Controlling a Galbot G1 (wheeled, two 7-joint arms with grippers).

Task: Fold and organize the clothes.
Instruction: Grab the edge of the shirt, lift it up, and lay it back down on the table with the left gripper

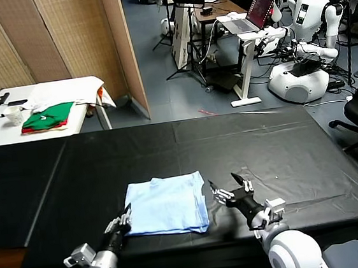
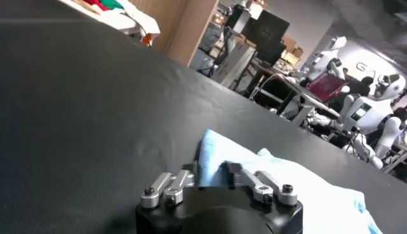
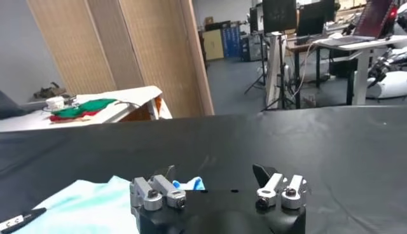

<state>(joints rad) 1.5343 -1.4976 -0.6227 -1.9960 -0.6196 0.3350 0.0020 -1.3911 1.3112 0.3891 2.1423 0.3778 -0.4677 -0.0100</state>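
Clothes for this task meant one pale light-blue short-sleeved T-shirt (image 1: 167, 204) of thin soft fabric, and we found it lying as a folded, roughly square packet on the black cloth-covered table (image 1: 284, 155), near the edge closest to us. It sat between our two sets of fingers, with its near left corner right at the fingertips of our left gripper (image 1: 125, 218) and its right edge just beside our right gripper (image 1: 228, 188).

Our left gripper's fingers were partly open and closing, and in the left wrist view the blue fabric's corner (image 2: 213, 166) sat right between them, so we judged that they were about to pinch that corner. Our right gripper's fingers (image 3: 264, 173) were spread wide and grasped nothing; a small bit of the blue hem showed between them on the table.

By our judgement the folding was well along: the sleeves were tucked away and the shirt was compact. What seemed left was a final fold or straightening, then placing it tidily.

Farther off, beyond our fingers, a white side table (image 1: 65, 88) carried folded green and red garments (image 1: 49, 117).
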